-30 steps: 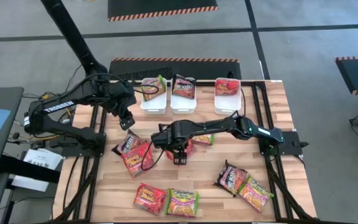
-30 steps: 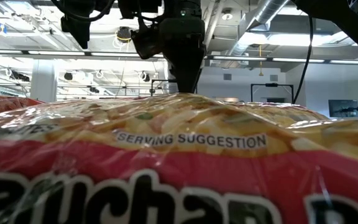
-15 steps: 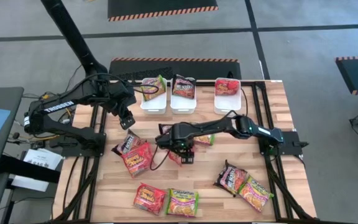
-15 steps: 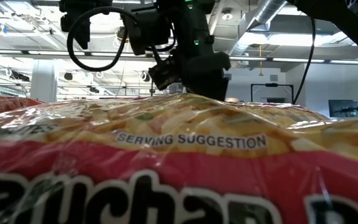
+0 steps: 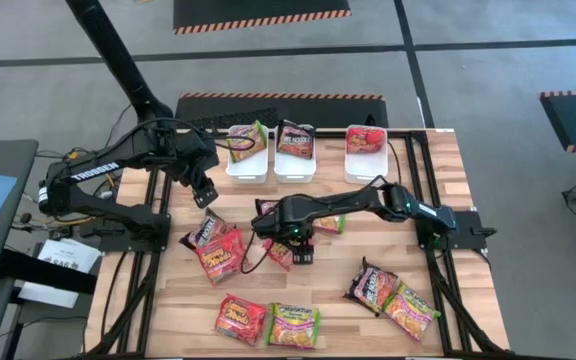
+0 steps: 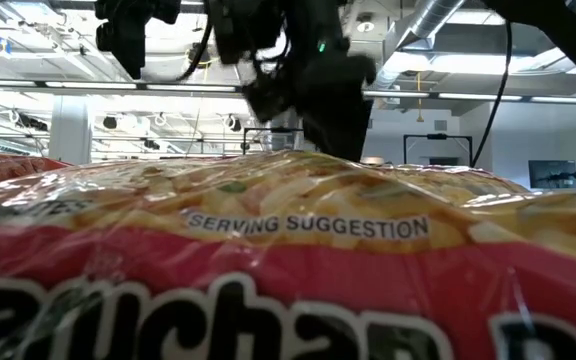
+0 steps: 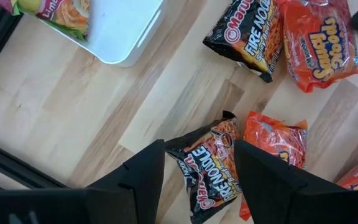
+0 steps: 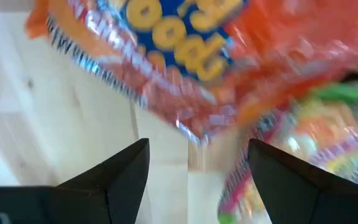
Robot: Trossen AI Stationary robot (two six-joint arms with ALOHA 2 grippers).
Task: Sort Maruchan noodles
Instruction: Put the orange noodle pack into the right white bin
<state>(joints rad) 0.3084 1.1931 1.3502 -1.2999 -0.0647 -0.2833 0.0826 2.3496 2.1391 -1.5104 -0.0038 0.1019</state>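
Observation:
Ramen packets lie scattered on the wooden table. My left gripper (image 5: 205, 192) (image 7: 199, 149) hovers open above a dark packet (image 5: 206, 228) (image 7: 210, 165), which lies flat beside a red one (image 5: 223, 252) (image 7: 272, 143). My right gripper (image 5: 296, 250) (image 8: 199, 146) is open at the table's middle, just over a red packet (image 5: 279, 252) (image 8: 197, 56); a green-yellow packet (image 5: 328, 224) (image 8: 309, 137) lies next to it. Three white trays (image 5: 247, 168) (image 5: 294, 170) (image 5: 365, 165) at the far edge hold one green-yellow, one dark and one red packet.
Near the front edge lie a red packet (image 5: 241, 318), a green-yellow packet (image 5: 293, 325), a dark packet (image 5: 371, 283) and another green-yellow one (image 5: 408, 308). One more dark packet (image 5: 267, 209) sits by the right arm. A green-yellow packet (image 6: 288, 280) fills the lower half of the low view.
My right gripper has turned about its wrist above the red packet at the table's middle and shifted a little toward the right edge, staying low. The red packet now shows more to the gripper's left. My left arm has kept still.

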